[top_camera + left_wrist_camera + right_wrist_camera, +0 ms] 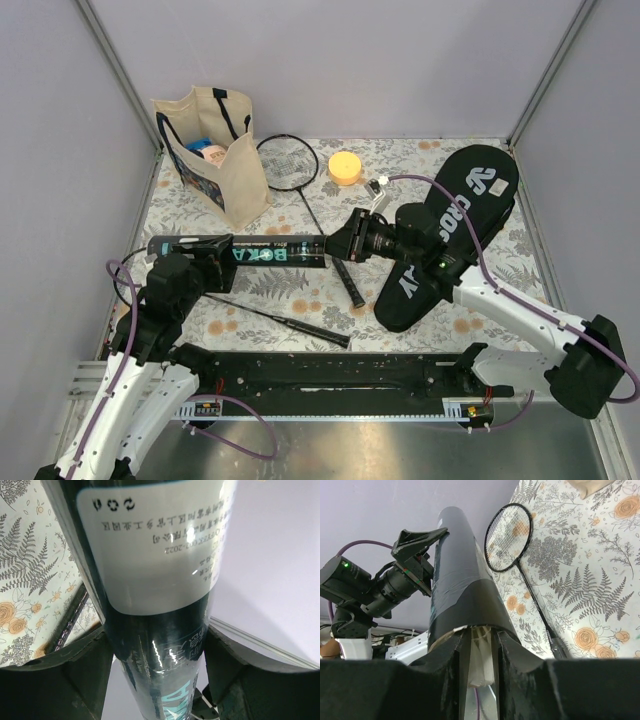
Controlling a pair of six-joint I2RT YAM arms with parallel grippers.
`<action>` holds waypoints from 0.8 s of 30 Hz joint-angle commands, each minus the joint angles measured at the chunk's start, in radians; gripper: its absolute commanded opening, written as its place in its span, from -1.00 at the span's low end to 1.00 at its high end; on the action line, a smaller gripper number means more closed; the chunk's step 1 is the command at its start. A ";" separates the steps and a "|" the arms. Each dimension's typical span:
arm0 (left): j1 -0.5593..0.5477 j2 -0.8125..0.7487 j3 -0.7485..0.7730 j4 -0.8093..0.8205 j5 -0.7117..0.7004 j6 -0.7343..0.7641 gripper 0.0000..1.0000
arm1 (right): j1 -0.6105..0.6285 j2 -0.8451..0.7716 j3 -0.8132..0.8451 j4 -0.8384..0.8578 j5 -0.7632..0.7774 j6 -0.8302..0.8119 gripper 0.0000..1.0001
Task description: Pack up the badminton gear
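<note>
Your two arms meet over the floral-clothed table (440, 155), one at each part of the long black lettered tube (270, 249).

The black racket-shaped cover (470, 200) takes up the right side. Its wide end points to the far right corner, its narrow end lies near the table's near edge, and your right arm reaches across it.

The tube runs parallel to the near edge, from close to the left edge to the centre. The left gripper (215, 255) is clamped around the tube's left part, a finger pressed on either side of the barrel.

The beige tote bag (235, 180) stands upright in the far left corner.

One racket (318, 215) lies with its head just beside the tote, and its shaft passes under the tube's right end toward the centre. The second racket (285, 322) lies slanted between the tube and the near edge, leaving bare cloth on either side of it.

A round yellow object (345, 167) sits near the far edge, between the first racket's head and the cover.

The right gripper (481, 640) is at the tube's open right end, its jaws drawn narrow on a white shuttlecock (481, 655) at the mouth.

The widest open cloth lies along the far edge, beyond the tube and between the tote and the cover.
</note>
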 commanded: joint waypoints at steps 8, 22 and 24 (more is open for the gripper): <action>0.000 0.002 0.000 0.095 0.021 0.007 -0.47 | 0.021 0.056 0.005 0.169 -0.013 0.081 -0.39; 0.000 -0.015 -0.004 0.059 -0.054 0.004 -0.48 | 0.016 -0.165 0.071 -0.230 0.176 0.026 0.01; 0.002 -0.019 -0.001 0.056 -0.057 0.010 -0.48 | 0.012 -0.188 0.077 -0.306 0.219 0.009 0.01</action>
